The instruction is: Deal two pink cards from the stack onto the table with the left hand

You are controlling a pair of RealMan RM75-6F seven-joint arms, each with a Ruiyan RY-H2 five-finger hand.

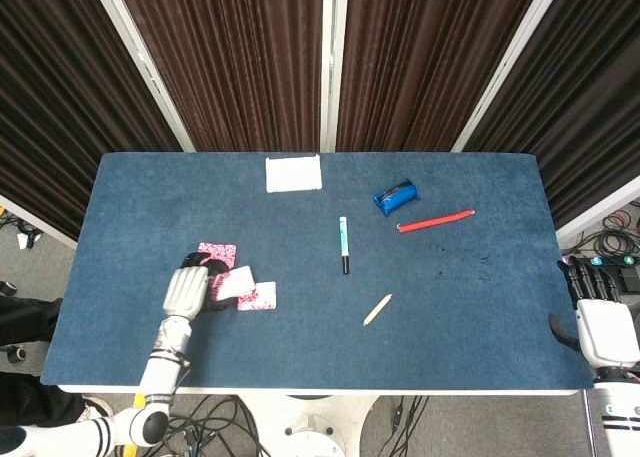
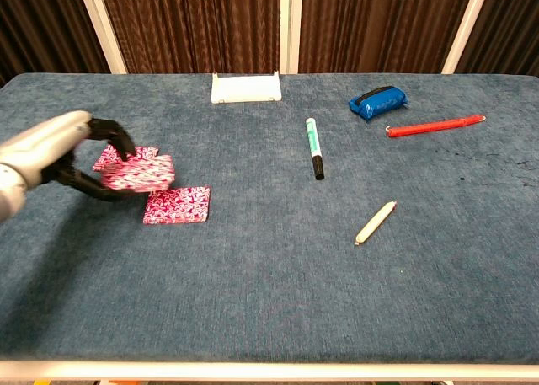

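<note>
Left hand (image 2: pixel 59 149) is at the near-left of the blue table (image 2: pixel 269 292), fingers curled around one pink card (image 2: pixel 137 173), pinched and lifted off the cloth, tilted. The pink stack (image 2: pixel 177 205) lies flat just right of and nearer than the held card, apart from the hand. A second pink card (image 2: pixel 118 155) lies flat on the table just beyond the held one, partly hidden by it; in the head view it shows at (image 1: pixel 217 252), far side of the hand (image 1: pixel 185 290).

Right hand (image 1: pixel 592 307) sits off the right table edge, near side; finger state cannot be told.

Elsewhere: white tray (image 2: pixel 245 88) at far centre, black-capped marker (image 2: pixel 313 147) mid-table, blue pouch (image 2: pixel 378 101) and red pen (image 2: pixel 435 125) far right, beige stick (image 2: pixel 375 221) nearer right.
</note>
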